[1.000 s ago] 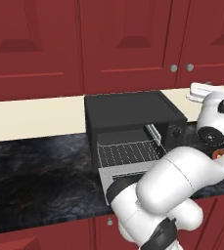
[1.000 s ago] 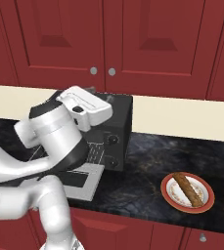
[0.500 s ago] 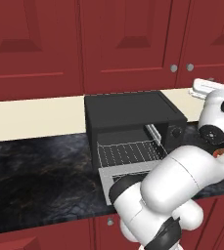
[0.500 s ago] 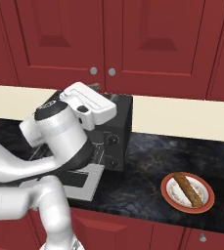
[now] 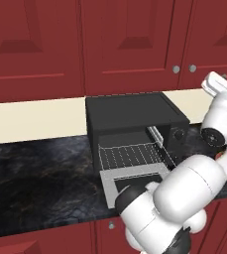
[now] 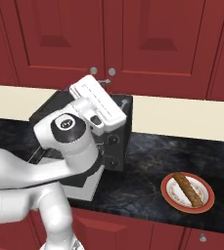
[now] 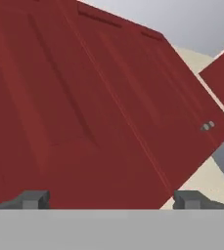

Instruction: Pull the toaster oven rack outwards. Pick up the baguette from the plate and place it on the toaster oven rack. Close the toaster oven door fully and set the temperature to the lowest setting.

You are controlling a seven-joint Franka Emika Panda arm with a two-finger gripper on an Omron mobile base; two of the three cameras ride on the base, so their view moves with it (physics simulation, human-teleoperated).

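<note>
Red cabinet doors (image 5: 130, 44) fill the upper half of both base views, above a cream backsplash strip (image 5: 33, 121) and a dark marbled table (image 5: 40, 183).

Toaster oven (image 5: 130, 116): matte black box, centre of the left base view, standing on the table against the backsplash. Two round knobs (image 6: 111, 150) sit on its front panel, seen at centre in the right base view, partly behind my arm.

Toaster oven door (image 5: 135, 181): folded down flat in front of the cavity, light grey frame with dark window, lower centre of the left base view. My arm covers its near right corner.

Toaster oven rack (image 5: 130, 155): silver wire grid, lying level at the cavity mouth, just above the lowered door.

Baguette (image 6: 188, 189): golden-brown stick lying diagonally on a round red-rimmed plate (image 6: 169, 191), lower right of the right base view, on the table well apart from the oven. Nothing touches it.

My gripper (image 7: 111, 199): fingertips (image 7: 34, 199) stand at the lower left and lower right of the hand view, wide apart, nothing between them. Jaws are open and empty. The hand view looks onto tilted red cabinet doors with two small grey door knobs (image 7: 207, 126) at right. In the right base view my white hand (image 6: 96, 100) is raised at upper centre, above the oven top.
</note>
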